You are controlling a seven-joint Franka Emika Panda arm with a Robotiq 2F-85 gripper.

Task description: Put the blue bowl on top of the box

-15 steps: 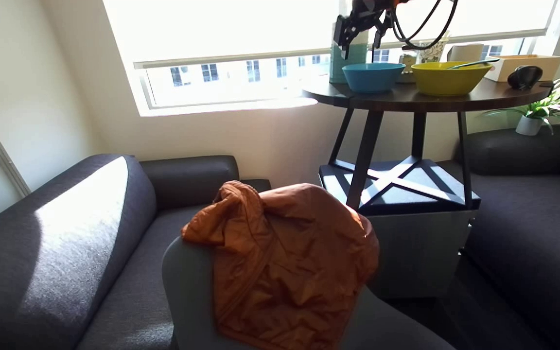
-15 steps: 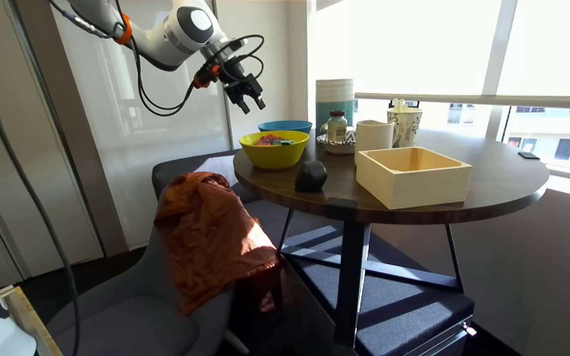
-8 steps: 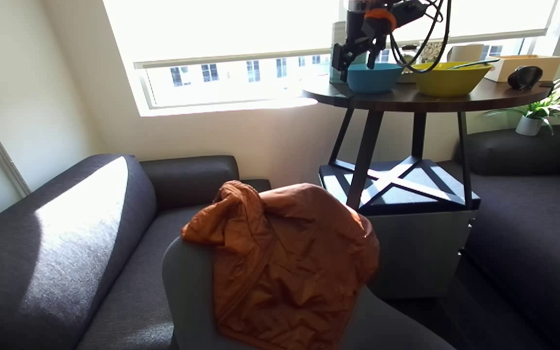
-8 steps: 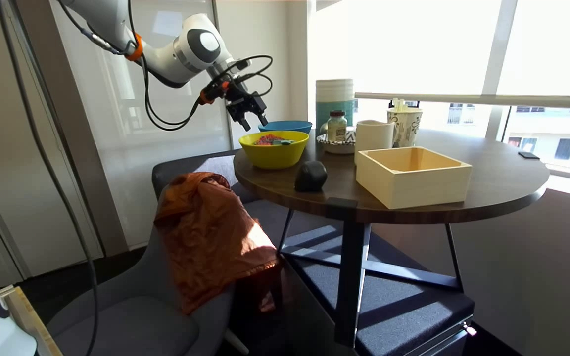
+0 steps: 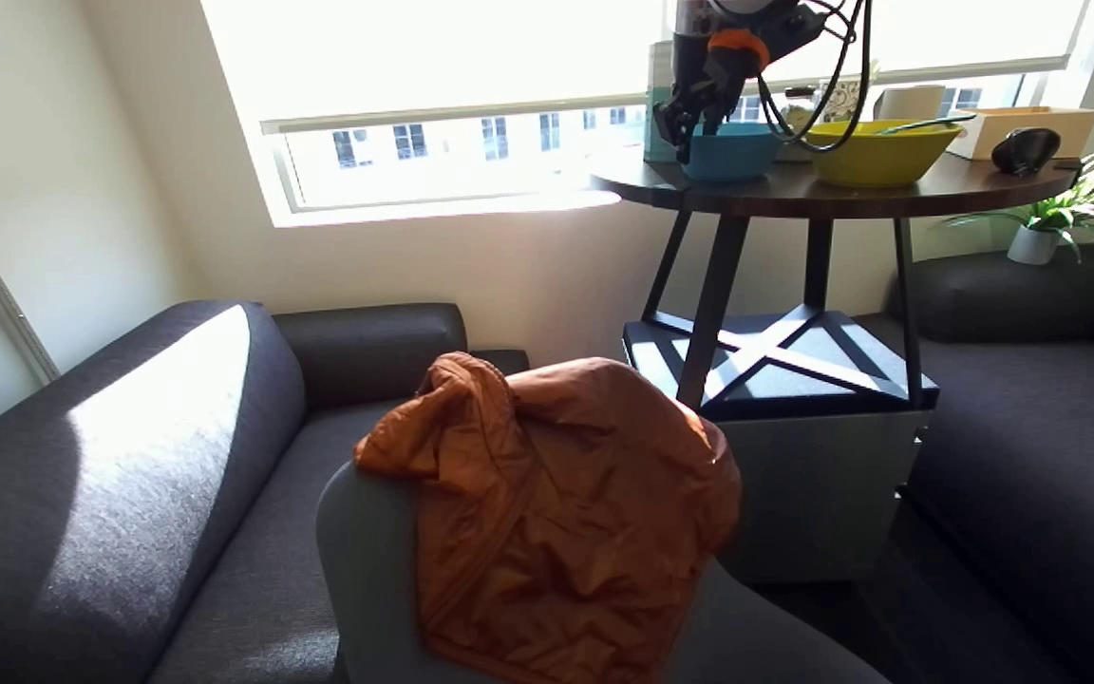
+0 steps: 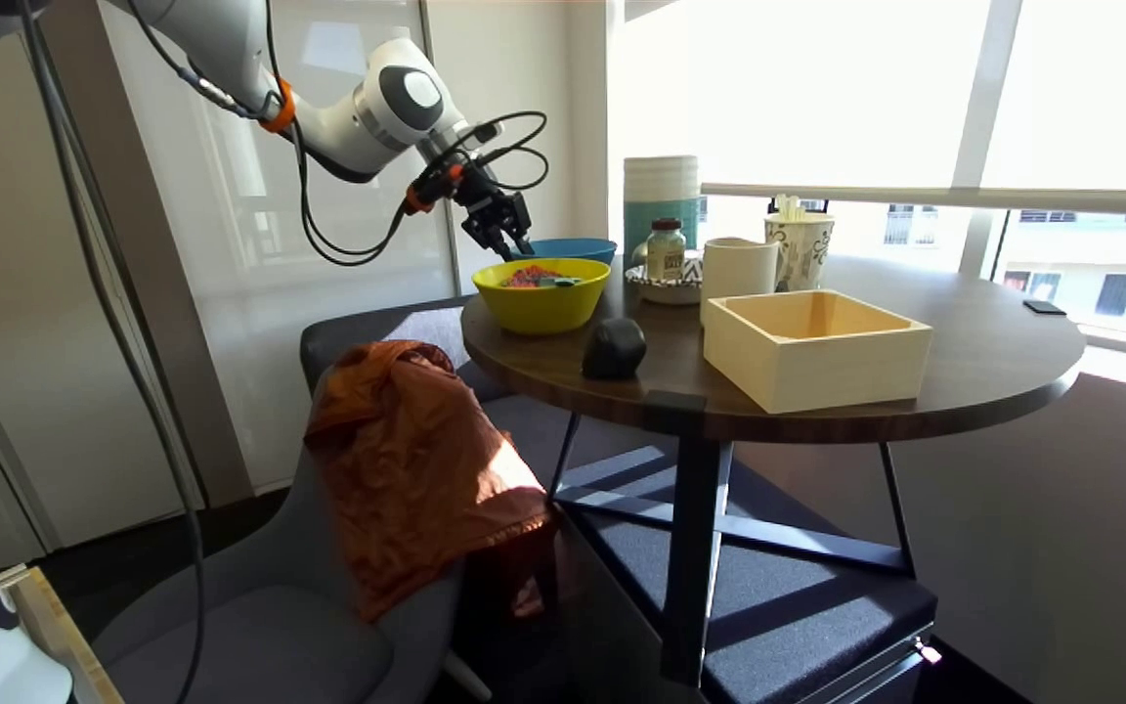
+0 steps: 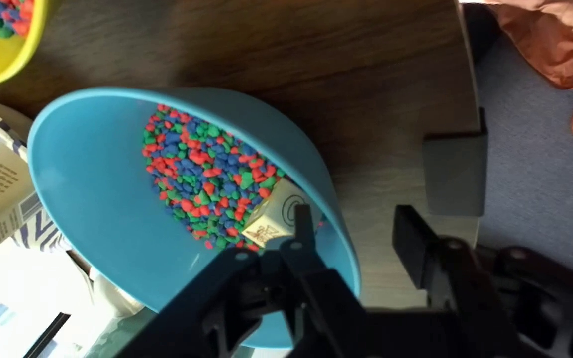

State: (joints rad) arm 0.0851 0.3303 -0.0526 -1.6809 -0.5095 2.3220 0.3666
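In an exterior view the camera sits close to a chair point(image 5: 367, 560) and its draped jacket point(image 5: 594, 503), facing the window point(image 5: 457, 142), the worktop point(image 5: 841, 203) farther off and nearly edge-on; in an exterior view the camera is nearer the worktop, looking slightly down across it, the box point(image 6: 827, 372) on the near side; both exterior views share worktop, jacket and blue bowl point(image 5: 737, 159); the wrist view looks down at close range into that bowl.

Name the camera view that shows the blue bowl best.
The wrist view: it looks into the blue bowl, showing coloured bits and a pale block inside, though the gripper hides part. Both exterior views show it from the side, partly hidden by the gripper or the yellow bowl, contents unseen.
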